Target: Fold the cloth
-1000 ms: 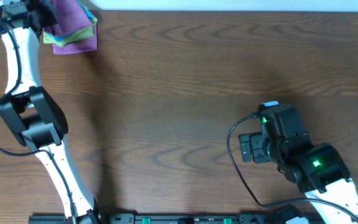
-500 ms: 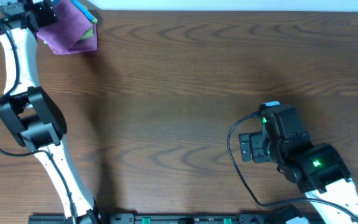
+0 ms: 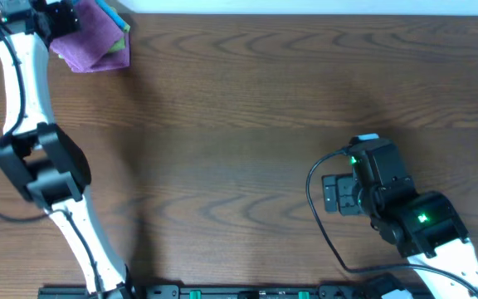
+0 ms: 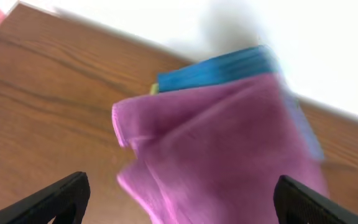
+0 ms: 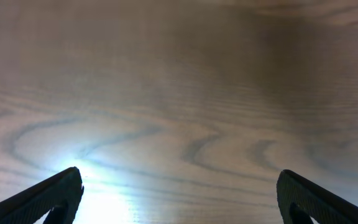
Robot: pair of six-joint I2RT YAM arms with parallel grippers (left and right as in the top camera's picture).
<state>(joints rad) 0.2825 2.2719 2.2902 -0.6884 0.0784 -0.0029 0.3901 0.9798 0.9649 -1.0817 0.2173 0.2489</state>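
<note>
Left wrist view is pretty smeared, so the soft lilac-purple microfibre cloth point(image 4: 229, 149) is just a rumpled, folded-over blob there. Its bottom is cut off by the frame, and I can't make out any tag.

It's sitting on a bright blue folded cloth point(image 4: 216, 65) and a yellow-green folded cloth point(image 4: 154, 89). Both are mostly buried, with only a blue band at 12 o'clock and a green sliver peeking out.

From overhead the pile is way up at the 10 o'clock corner of the brown wooden table point(image 3: 264, 124). The left arm's black head hides the cloth's 9 o'clock edge.

Left jaws are wide apart with nothing between them, and the cloth lies loose. A second ago they were down on it, with yellow-green showing along the pile's 9 o'clock side; now purple covers that.

Right jaws, down at 4 o'clock, gape over plain wood grain, same as before.
</note>
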